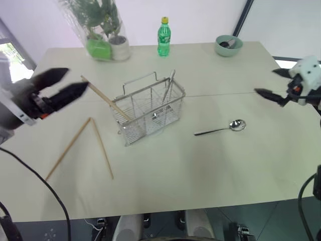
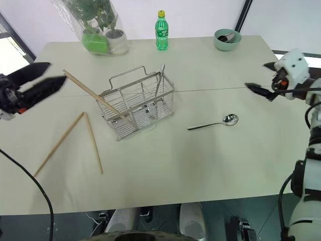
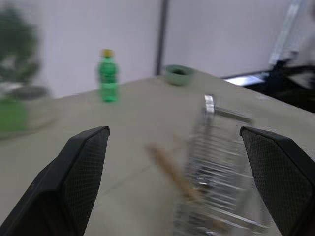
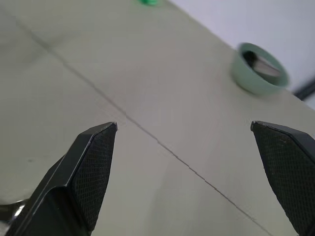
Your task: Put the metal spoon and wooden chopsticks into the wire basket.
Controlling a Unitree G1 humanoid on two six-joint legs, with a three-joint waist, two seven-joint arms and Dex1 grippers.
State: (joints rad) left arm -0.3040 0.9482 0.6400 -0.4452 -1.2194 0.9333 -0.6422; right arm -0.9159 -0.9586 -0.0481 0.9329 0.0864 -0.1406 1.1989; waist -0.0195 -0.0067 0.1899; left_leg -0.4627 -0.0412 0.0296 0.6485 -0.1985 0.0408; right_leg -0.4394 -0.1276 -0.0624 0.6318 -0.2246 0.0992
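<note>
Flanking the wire basket (image 1: 149, 108): wooden chopsticks (image 1: 84, 145), metal spoon (image 1: 220, 128).

The wire basket (image 1: 149, 109) is bright silver metal mesh, and the metal spoon (image 1: 221, 128) beside it is polished and shiny. The wooden chopsticks (image 1: 74, 146) are bare, pale, matt wood on a smooth matt beige worktop (image 1: 200, 170). The green bottle (image 1: 164, 37) is glossy plastic, the green bowl (image 1: 228, 45) smooth.

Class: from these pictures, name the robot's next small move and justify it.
Probably lower the open right gripper toward the metal spoon: it lies on the table outside the wire basket, on that gripper's side, and both grippers are empty.
</note>
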